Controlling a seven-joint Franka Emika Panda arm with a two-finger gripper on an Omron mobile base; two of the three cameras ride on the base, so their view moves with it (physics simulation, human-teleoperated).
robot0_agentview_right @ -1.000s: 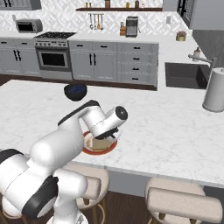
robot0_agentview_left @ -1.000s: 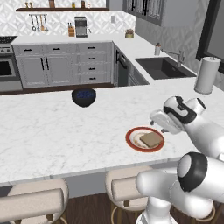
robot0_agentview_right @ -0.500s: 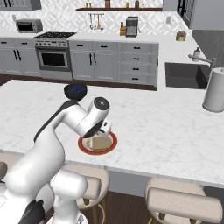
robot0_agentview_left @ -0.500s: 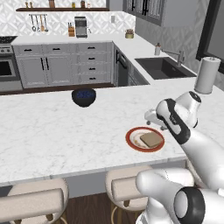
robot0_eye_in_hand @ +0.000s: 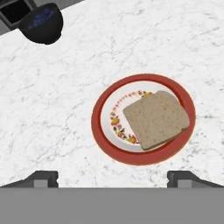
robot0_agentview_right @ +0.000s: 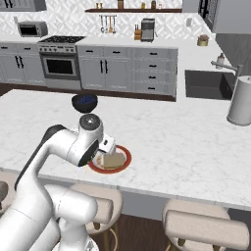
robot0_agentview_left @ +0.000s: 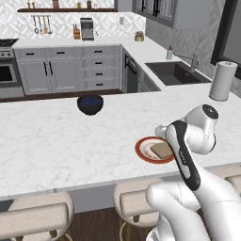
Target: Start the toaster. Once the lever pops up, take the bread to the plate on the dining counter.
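Since the earlier frames the arm has been drawn back and raised from the plate (robot0_eye_in_hand: 143,119). The pincer (robot0_eye_in_hand: 113,178) is held with jaws wide apart, empty, above the plate. The bread (robot0_eye_in_hand: 156,118) lies flat on the plate, on the dining counter (robot0_agentview_left: 56,141). A dark blue bowl (robot0_agentview_left: 90,104) stands well apart.

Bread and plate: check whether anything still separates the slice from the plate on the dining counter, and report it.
Nothing visible does. The bread already lies flat on the plate, toward one side of its pale centre, on the dining counter. The gripper hangs above with jaws wide apart, holding nothing. The dark blue bowl sits well off to the side.
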